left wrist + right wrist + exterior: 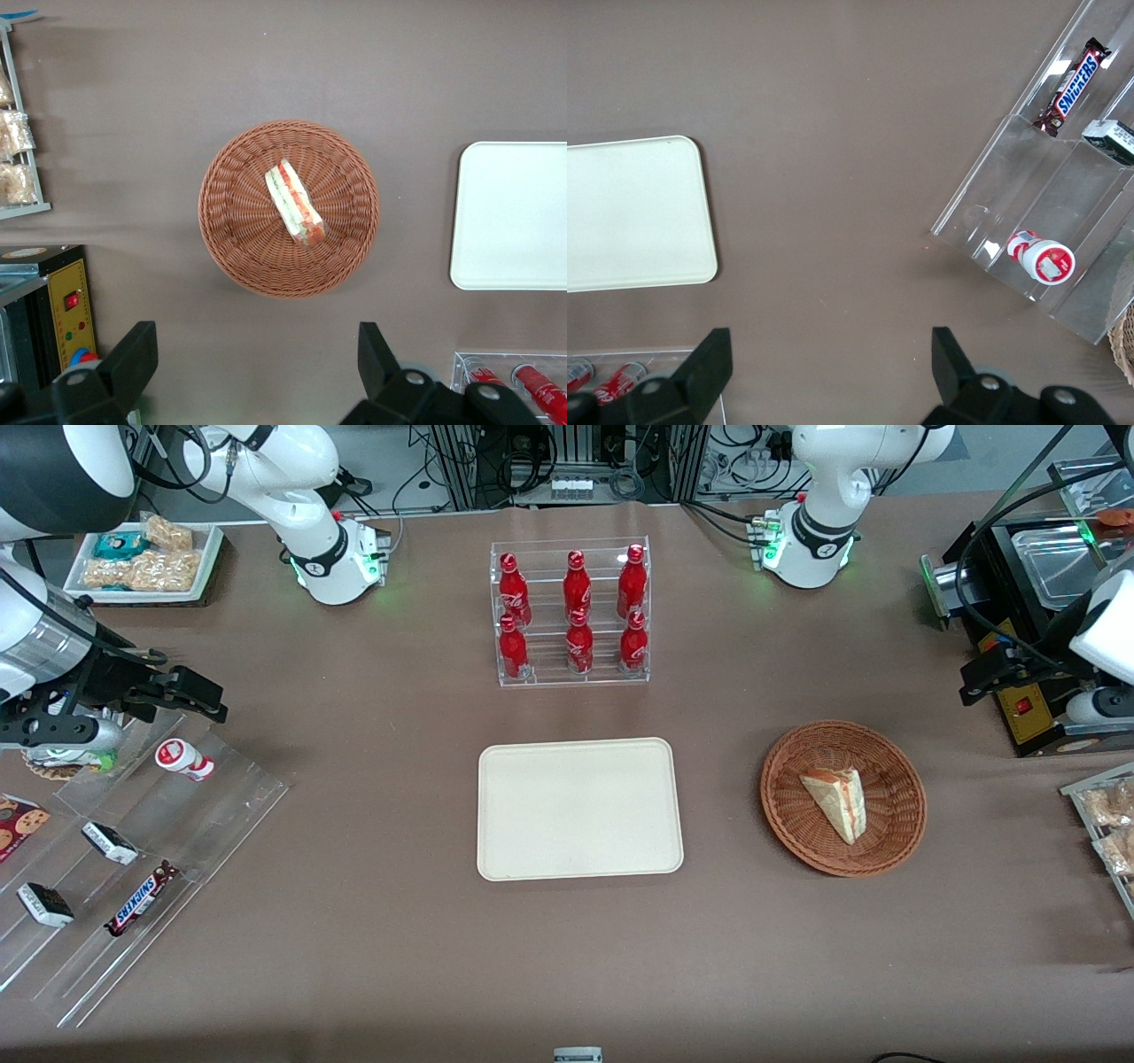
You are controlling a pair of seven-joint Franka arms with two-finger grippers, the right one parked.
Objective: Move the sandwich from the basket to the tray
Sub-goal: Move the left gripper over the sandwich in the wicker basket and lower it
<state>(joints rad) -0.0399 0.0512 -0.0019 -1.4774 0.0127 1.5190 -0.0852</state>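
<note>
Pincer [252, 372] raised high over the brown desk [372, 948], spread wide, gripping nothing, both black fingers [131, 359] clear of everything. Well below it, round wicker basket [232, 248] resting flat on the desk, holding the sandwich [295, 202]. Sandwich lying on its side near the basket's middle, pale bread with red and light filling showing along the cut edge, apart from the pincer and untouched. Cream tray [509, 217] flat on the desk beside the basket, farther from the pincer, toward the parked arm's end, separated from the basket by a strip of bare desk. Clear rack of red bottles [571, 611] farther from the front camera than the tray. Black appliance [53, 310] near one pincer finger, seen below it.
</note>
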